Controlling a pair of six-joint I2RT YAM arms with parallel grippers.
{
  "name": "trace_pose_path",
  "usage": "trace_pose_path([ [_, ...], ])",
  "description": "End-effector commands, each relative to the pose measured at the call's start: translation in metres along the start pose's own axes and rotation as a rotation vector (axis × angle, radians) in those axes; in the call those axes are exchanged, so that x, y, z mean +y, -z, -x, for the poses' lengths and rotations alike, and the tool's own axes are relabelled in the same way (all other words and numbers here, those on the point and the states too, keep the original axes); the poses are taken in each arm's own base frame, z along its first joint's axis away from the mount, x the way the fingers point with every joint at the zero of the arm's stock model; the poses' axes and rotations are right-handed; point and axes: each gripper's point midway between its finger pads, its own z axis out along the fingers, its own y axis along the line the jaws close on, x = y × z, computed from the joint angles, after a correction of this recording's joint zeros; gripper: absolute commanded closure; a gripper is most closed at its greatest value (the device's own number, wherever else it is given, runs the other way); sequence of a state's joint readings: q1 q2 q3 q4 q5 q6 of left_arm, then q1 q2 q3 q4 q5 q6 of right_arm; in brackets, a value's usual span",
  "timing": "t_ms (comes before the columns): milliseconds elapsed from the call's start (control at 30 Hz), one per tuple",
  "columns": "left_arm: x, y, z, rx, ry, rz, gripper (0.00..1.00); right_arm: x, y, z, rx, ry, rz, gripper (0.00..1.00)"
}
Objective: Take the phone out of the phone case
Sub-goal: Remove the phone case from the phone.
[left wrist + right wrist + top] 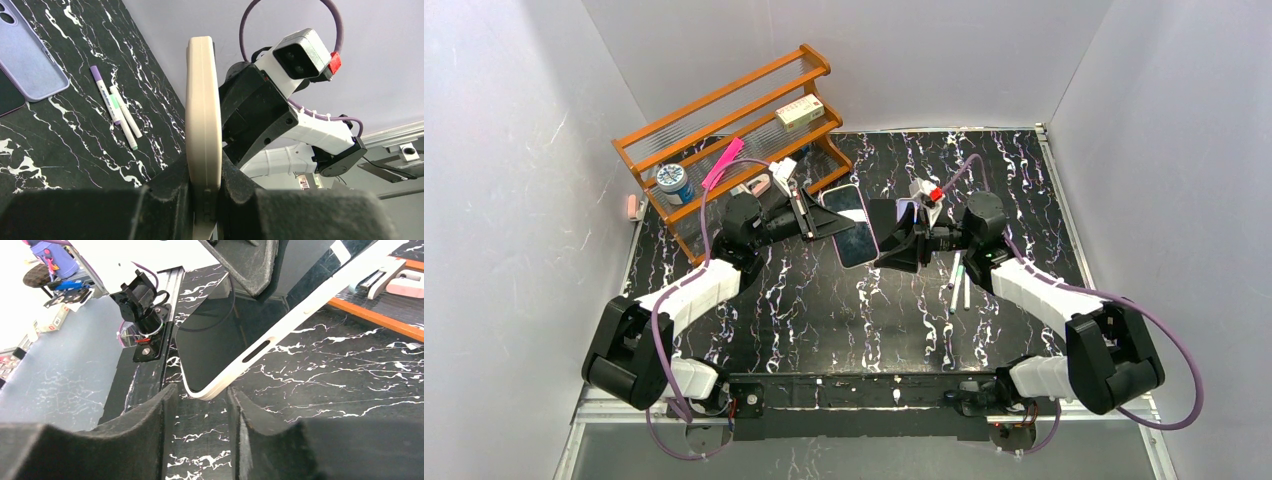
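Note:
The phone (852,228), dark screen up, sits in a cream phone case (280,330) and hangs tilted above the table's middle. My left gripper (812,216) is shut on the case's left long side. In the left wrist view the case (203,115) stands edge-on, pinched between the jaws of the left gripper (205,185). My right gripper (894,248) faces one end of the phone. In the right wrist view the cased corner (210,390) pokes just into the gap of the right gripper (202,400), whose jaws stand apart, open.
An orange rack (724,110) with a tin, a pink item and a small box stands at the back left. Three pens (959,285) lie right of centre. A lilac empty case (30,55) and a dark device beside it lie on the marble table (824,310).

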State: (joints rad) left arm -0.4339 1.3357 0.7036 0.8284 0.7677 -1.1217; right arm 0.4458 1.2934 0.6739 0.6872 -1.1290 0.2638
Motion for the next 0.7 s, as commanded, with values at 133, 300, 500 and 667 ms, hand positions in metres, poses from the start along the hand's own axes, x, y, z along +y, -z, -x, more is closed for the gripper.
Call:
trace_pose_path([
  [133, -0.042, 0.002, 0.014, -0.014, -0.100, -0.105, 1.00, 0.008, -0.005, 0.021, -0.015, 0.085, 0.077, 0.70],
  [300, -0.050, 0.002, 0.012, 0.003, -0.105, -0.125, 1.00, 0.006, -0.007, 0.020, -0.007, 0.089, 0.086, 0.87],
  [500, -0.063, 0.002, 0.011, 0.015, -0.097, -0.150, 1.00, -0.001, -0.010, 0.020, 0.009, 0.116, 0.071, 0.99],
  [667, -0.065, 0.002, 0.009, 0.014, -0.127, -0.157, 1.00, 0.001, -0.010, 0.022, 0.017, 0.126, 0.081, 0.91],
])
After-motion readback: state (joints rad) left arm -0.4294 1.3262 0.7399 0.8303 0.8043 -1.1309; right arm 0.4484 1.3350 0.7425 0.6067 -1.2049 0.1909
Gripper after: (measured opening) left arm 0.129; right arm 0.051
